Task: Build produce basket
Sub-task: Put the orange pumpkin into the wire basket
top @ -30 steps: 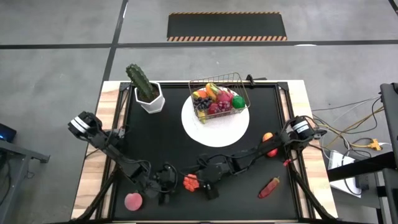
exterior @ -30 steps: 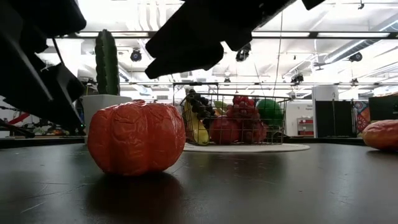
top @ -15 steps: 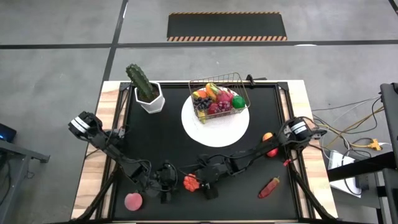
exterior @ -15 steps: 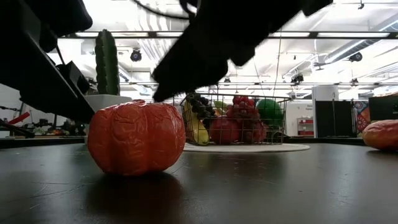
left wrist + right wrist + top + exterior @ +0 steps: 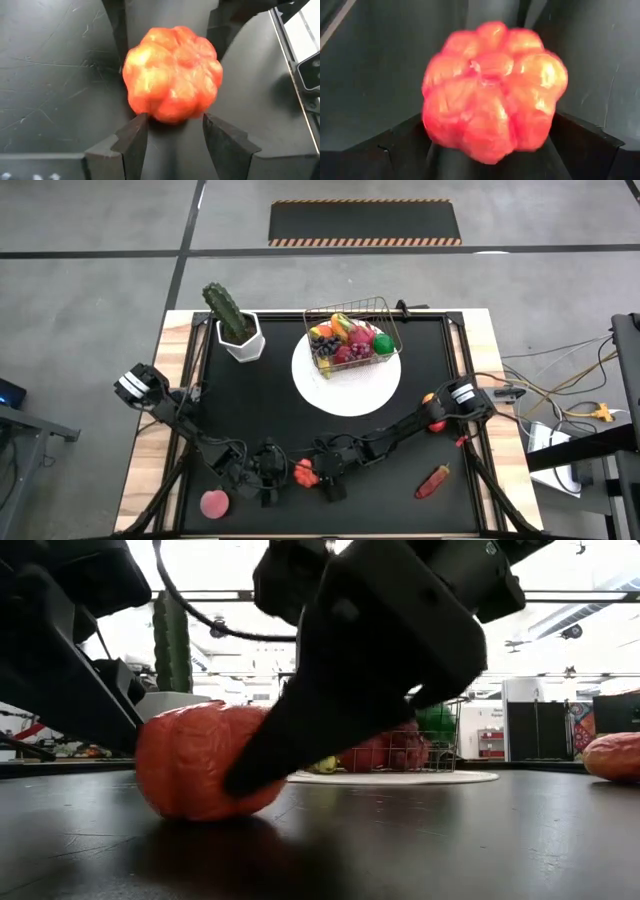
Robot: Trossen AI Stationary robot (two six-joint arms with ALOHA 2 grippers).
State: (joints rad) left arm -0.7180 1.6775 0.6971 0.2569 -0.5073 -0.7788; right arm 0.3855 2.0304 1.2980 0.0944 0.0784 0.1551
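An orange-red toy pumpkin (image 5: 305, 472) rests on its underside on the black table near the front edge. My right gripper (image 5: 320, 474) is open and low over it, one finger on either side of the pumpkin (image 5: 492, 90). My left gripper (image 5: 278, 470) is open on the pumpkin's other side, its fingertips (image 5: 136, 131) right at the pumpkin's edge (image 5: 170, 117). The wire basket (image 5: 352, 338) with produce stands on a white plate (image 5: 345, 395) at the back. My left gripper points slanting down at the pumpkin from the table's left; its fingertips stand right at the pumpkin's lower edge, and I cannot tell whether they touch it. My right gripper comes slanting down from the table's right and straddles the pumpkin; one finger (image 5: 300, 730) reaches down in front of it. I cannot tell whether it touches.
A cactus in a white pot (image 5: 238, 330) stands at the back left. A pink peach (image 5: 213, 503) lies at the front left, a red chili (image 5: 432, 481) at the front right, and one red-orange fruit partly hidden under the right arm.
My right gripper has come down and a little toward the table's left, onto the pumpkin, so that its fingers now stand around it. The pumpkin has stayed on the table.
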